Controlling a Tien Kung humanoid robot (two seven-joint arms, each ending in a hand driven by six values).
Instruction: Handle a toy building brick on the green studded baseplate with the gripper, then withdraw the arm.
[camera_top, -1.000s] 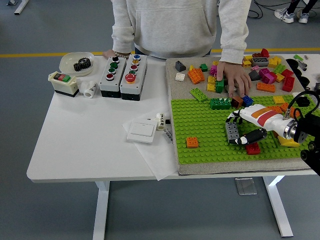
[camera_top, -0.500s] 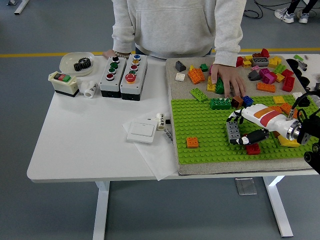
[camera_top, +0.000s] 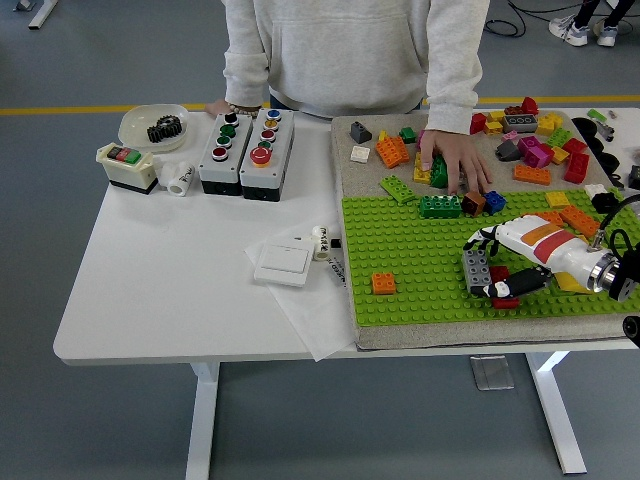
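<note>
Grey plastic brick (camera_top: 478, 270), studded top, sits on the green baseplate (camera_top: 420, 270) toward its near right part; my right hand (camera_top: 512, 262) has fingers curled round it, upper fingers (camera_top: 482, 240) arching over the far side, dark thumb (camera_top: 520, 282) on the near side, so I hold the grey brick pinched across its short sides. Can't tell if it's pressed onto the studs or lifted just off. A red brick (camera_top: 503, 296) lies touching or just beside the thumb, near side. Judgement: brick is light, rigid, smooth-walled, so slippery under fingertips; not fragile. Best hold is on the two flat side walls, not the studs; pulling it off studs needs a rocking tilt, could pop free suddenly. Orange brick (camera_top: 384, 283) sits well apart to the left on the baseplate. A person's hand (camera_top: 455, 165) rests on loose bricks at the far edge, beside a green brick (camera_top: 440, 207). Left arm not in view. Only the head view here.
</note>
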